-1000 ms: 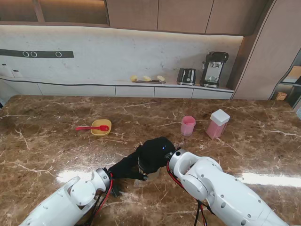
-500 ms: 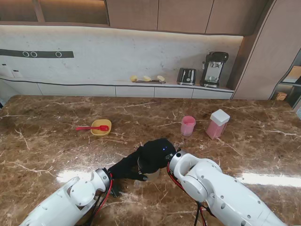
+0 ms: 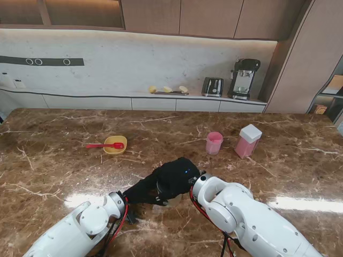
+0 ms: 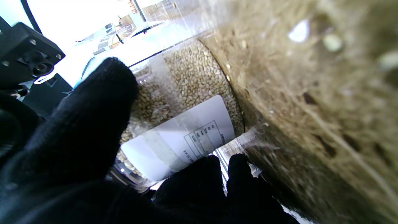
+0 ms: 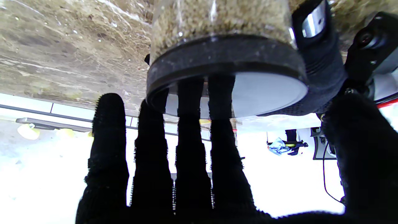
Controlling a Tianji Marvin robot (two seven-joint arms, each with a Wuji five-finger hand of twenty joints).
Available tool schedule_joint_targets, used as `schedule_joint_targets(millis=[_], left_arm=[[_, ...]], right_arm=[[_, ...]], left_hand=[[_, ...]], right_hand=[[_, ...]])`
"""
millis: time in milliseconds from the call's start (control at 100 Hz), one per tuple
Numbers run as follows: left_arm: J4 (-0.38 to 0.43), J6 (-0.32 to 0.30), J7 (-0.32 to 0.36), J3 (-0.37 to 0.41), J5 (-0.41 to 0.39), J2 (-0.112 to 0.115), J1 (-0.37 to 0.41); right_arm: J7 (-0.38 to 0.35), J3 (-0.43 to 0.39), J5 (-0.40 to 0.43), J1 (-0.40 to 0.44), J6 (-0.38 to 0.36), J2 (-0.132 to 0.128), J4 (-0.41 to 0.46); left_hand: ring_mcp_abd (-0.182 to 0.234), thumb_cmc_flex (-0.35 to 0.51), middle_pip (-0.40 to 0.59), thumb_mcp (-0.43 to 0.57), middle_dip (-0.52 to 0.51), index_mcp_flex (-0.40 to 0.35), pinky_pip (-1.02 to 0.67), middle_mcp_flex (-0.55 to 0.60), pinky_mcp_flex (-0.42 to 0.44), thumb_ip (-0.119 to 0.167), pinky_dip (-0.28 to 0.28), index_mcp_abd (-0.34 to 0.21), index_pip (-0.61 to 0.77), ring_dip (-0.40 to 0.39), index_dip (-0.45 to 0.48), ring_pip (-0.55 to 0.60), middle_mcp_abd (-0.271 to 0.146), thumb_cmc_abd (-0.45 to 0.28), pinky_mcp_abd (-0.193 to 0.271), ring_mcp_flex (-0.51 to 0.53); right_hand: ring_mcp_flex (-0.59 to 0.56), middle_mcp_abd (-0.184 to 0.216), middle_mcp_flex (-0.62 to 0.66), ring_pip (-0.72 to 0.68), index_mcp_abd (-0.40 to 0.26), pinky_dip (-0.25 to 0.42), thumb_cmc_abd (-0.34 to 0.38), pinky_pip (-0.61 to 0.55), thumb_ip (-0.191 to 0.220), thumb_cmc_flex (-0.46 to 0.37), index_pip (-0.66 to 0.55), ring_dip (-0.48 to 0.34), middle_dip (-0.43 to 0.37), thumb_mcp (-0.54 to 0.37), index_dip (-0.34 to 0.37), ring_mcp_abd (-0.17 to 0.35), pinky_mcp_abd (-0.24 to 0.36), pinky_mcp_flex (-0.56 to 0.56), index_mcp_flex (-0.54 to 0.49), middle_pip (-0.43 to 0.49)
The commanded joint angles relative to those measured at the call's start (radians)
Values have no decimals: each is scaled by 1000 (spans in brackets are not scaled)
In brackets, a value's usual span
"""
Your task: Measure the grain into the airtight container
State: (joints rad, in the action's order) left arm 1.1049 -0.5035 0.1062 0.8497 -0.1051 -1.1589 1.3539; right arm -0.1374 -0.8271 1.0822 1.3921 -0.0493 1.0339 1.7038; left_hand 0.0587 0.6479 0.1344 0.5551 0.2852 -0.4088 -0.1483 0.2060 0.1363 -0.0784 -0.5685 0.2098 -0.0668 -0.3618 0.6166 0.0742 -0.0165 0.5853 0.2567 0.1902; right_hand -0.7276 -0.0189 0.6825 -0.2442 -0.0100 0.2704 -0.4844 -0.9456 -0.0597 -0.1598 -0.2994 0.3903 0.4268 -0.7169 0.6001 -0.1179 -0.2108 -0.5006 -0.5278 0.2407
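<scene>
Little had changed over the last second: both hands had stayed bunched over the same spot near the front of the desk, the right arm having drifted only slightly nearer to me. Between them stood a clear grain jar, packed nearly full of pale kernels and bearing a white label. The left hand was wrapped around its wall, thumb on one side and fingers on the other, holding it. The right hand hovered at the black lid, its fingers straight just off the top and thumb off to the side, so it looked held open rather than clenched. So full, the jar was probably heavy, and its smooth rigid wall looked slippery against knit gloves; a firm grasp around the middle seemed wise, with the lid's rim taken for twisting. Well apart, farther from me on the right, waited a pink cup and a pink container; a yellow bowl sat on the left.
</scene>
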Motion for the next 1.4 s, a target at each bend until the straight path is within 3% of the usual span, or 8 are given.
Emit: schedule_joint_targets(millis=[0,310,560,670,730,880,1080,1390], left_arm=[[-29,12,6,-9,-7,5,20],[-29,12,8,-8,-7,5,21],[-31,9,5,-8,-8,5,19],[-32,8,6,-9,-7,5,18],[-31,9,7,-8,-8,5,19],[-28,11,7,-4,-11,6,22],[-24,15,10,-2,-8,7,25],[-24,15,11,-5,-4,7,25]], right_arm=[[-22,-5,8,10,-2,-1,13],[-40,-57,44,38,-41,-6,63],[-225,-120,21,29,-147,-24,139],[-302,-112,-10,-7,-172,-33,138],[-332,-100,-28,-30,-176,-37,129],[-389,-54,-78,-81,-160,-45,98],[-370,-21,-92,-107,-151,-43,56],[-352,-8,-85,-106,-150,-43,41]], left_hand=[[-133,54,11,105,6,-70,-167,20,-71,38,-68,-475,611,-19,10,25,-19,-43,-456,7],[-134,51,12,100,6,-66,-166,21,-73,37,-70,-470,608,-19,10,25,-19,-46,-459,8],[-132,49,12,97,6,-63,-166,22,-74,38,-71,-473,605,-19,9,26,-20,-48,-459,9],[-133,50,12,97,6,-64,-166,23,-74,39,-72,-473,605,-19,10,26,-19,-48,-460,9],[-132,48,12,97,6,-62,-166,23,-74,39,-72,-474,604,-19,10,25,-21,-49,-459,8],[-132,49,11,98,6,-63,-166,23,-74,39,-72,-474,604,-19,10,25,-21,-48,-460,9],[-131,41,10,94,6,-60,-167,24,-76,39,-73,-469,600,-19,8,25,-20,-51,-460,11],[-132,43,9,92,6,-59,-167,24,-75,41,-74,-466,598,-18,9,24,-19,-52,-462,10]], right_hand=[[38,19,-32,18,-16,-17,17,24,28,42,21,-26,-27,8,-6,-12,-33,33,40,-19],[133,33,-82,63,-23,-6,-4,94,27,43,51,-67,-46,-3,-13,19,11,139,65,-63],[186,24,-171,81,3,42,-184,167,44,-313,123,-80,-67,-18,-44,24,42,150,117,-104],[201,12,-205,87,-11,74,-292,186,-11,-369,162,-87,-83,-245,-72,16,50,124,140,-112],[187,9,-229,80,-24,84,-320,174,-27,-388,168,-85,-89,-317,-78,17,56,97,145,-117],[150,8,-245,62,-43,91,-309,154,-26,-435,167,-77,-93,-363,-78,24,71,53,150,-120],[104,27,-216,39,-111,98,-328,119,-35,-470,153,-62,-88,-389,-68,41,76,4,143,-96],[26,31,-161,-3,-113,104,-297,61,-43,-455,123,-27,-77,-394,-47,59,102,-60,105,-59]])
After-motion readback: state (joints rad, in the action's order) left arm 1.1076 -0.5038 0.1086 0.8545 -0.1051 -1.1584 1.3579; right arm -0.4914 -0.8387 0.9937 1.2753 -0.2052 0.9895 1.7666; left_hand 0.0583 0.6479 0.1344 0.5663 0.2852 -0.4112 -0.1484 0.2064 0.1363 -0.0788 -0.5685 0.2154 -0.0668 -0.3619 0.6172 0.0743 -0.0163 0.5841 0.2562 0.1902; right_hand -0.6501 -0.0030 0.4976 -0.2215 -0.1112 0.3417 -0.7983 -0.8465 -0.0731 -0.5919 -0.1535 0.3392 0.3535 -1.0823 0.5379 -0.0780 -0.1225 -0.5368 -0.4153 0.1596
